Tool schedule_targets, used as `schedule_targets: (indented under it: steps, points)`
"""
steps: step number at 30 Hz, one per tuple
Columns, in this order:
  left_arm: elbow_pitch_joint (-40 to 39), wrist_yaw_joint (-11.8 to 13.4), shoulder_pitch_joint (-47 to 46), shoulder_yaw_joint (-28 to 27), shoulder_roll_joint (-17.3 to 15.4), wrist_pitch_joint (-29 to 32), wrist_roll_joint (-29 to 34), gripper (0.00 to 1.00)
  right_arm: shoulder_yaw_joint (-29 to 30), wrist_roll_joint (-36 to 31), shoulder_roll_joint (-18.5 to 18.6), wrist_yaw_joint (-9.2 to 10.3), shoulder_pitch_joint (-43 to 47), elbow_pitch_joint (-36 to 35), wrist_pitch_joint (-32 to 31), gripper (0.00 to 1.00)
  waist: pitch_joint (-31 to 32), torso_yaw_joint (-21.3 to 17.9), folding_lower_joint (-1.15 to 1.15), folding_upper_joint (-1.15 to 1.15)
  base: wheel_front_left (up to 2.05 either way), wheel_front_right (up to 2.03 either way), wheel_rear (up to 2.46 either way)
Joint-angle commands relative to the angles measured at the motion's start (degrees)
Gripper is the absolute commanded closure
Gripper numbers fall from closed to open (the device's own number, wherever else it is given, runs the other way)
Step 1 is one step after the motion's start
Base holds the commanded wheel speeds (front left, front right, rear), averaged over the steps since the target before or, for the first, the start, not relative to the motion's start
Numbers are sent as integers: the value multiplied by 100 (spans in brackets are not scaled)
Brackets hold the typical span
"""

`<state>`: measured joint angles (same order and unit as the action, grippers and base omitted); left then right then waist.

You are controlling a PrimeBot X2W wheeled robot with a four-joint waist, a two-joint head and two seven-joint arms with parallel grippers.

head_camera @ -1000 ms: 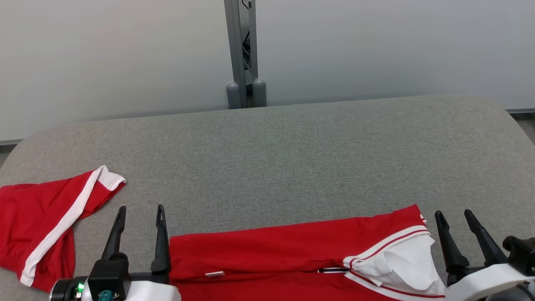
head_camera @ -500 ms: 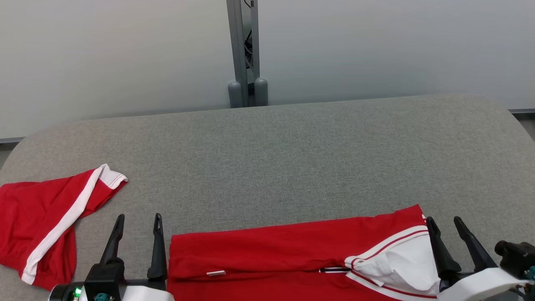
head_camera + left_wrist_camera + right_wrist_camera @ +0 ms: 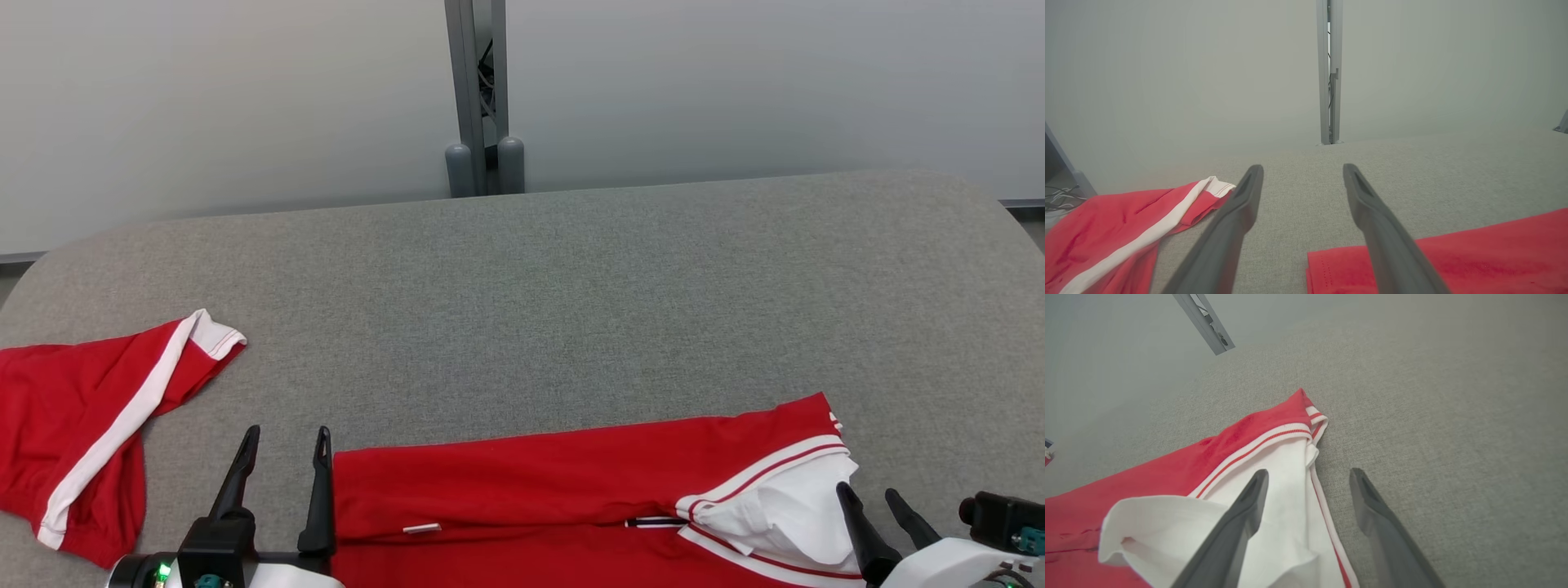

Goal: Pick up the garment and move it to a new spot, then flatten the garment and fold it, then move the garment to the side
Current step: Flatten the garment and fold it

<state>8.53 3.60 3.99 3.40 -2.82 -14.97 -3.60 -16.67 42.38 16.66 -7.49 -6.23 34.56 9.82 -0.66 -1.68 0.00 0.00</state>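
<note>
The folded red garment [image 3: 522, 482] was seen at the near edge of the grey table [image 3: 571, 310], its white collar [image 3: 1167, 514] shown closely in the right wrist view behind one finger of the right gripper [image 3: 1308, 473], which, spread wide and empty like the left gripper [image 3: 286, 429] beside the hem, had been lowered since a second earlier

The desk [image 3: 571, 286] is lit evenly by soft, diffuse light, and only faint shadows are cast on it. The head view is rendered sharp; beyond the desk, the wrist views are washed hazy.
</note>
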Motion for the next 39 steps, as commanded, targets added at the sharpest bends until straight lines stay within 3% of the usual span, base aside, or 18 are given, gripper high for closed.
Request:
schedule_targets:
  steps: [1, 16, 26, 27, 28, 29, 30, 39]
  points:
    - [0, -19, -62, -16, -22, -16, 13, 0, -24, 53, 2, 0, -76, 26, -26, 0, -15, 2, 0, 0, 0, 0, 0]
    - [-109, -147, -246, -85, -21, -16, 158, 0, -675, 487, 22, 1, -568, 910, -45, 0, -253, 19, 0, 0, 0, 0, 0]
    - [-104, -176, -281, -108, -22, -16, 190, 0, -1287, 986, -90, -1, -669, 1102, -52, 0, -282, 14, 0, 0, 0, 0, 0]
    - [-99, -179, -285, -108, -21, -16, 190, 0, -1346, 1031, -78, -1, -679, 1100, -46, 10, -278, 17, 0, 0, 0, 0, 0]
    - [-97, -182, -287, -105, -21, -15, 190, 0, -1417, 1057, -66, -1, -690, 1086, -40, 51, -276, 19, 0, 0, 0, 0, 0]
    - [-97, -183, -287, -101, -21, -16, 189, 0, -1475, 1097, -57, -1, -706, 1083, -17, 65, -274, 22, 0, 0, 0, 0, 0]
    - [-98, -181, -286, -94, -21, -16, 188, 0, -1527, 1151, -51, -1, -725, 1064, 7, 100, -273, 25, 0, 0, 0, 0, 0]
    - [-51, -180, -239, -57, -20, -16, 171, 0, -1757, 1489, 215, 1, -917, 1096, 289, 100, -190, 60, 0, 0, 0, 0, 0]
